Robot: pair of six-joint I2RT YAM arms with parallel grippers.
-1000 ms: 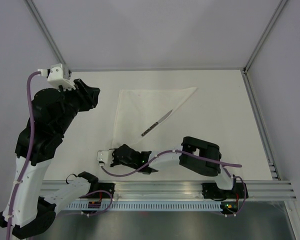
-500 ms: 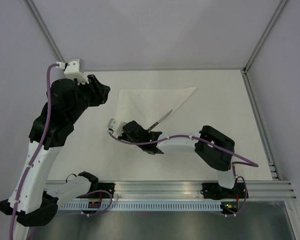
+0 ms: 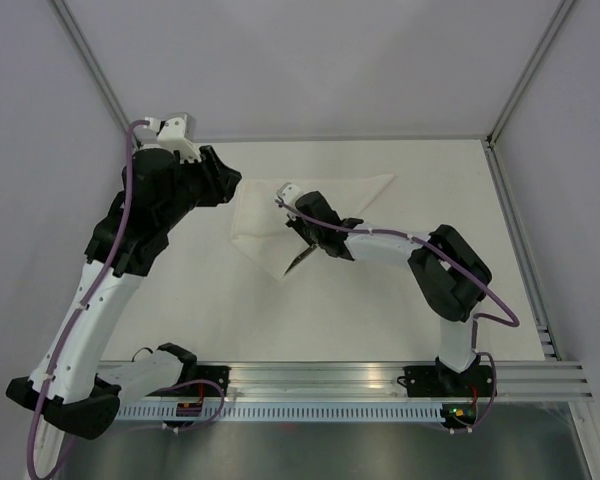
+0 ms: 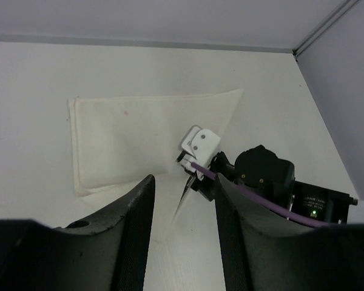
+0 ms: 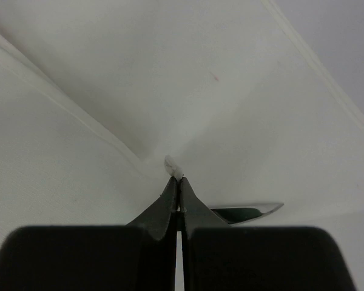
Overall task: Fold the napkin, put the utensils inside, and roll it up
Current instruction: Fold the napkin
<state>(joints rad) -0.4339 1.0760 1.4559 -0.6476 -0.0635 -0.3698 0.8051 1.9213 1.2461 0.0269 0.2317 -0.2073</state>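
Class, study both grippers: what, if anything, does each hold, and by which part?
The right gripper pinches the napkin by a small tip of its hemmed edge, seemingly a corner. The left gripper is open, holding nothing.

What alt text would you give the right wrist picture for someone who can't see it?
Two dark jaws, shut, pinch a small tip of the white napkin, which fills almost the whole picture, a hem running diagonally across it. A shiny knife blade shows just right of the jaws.
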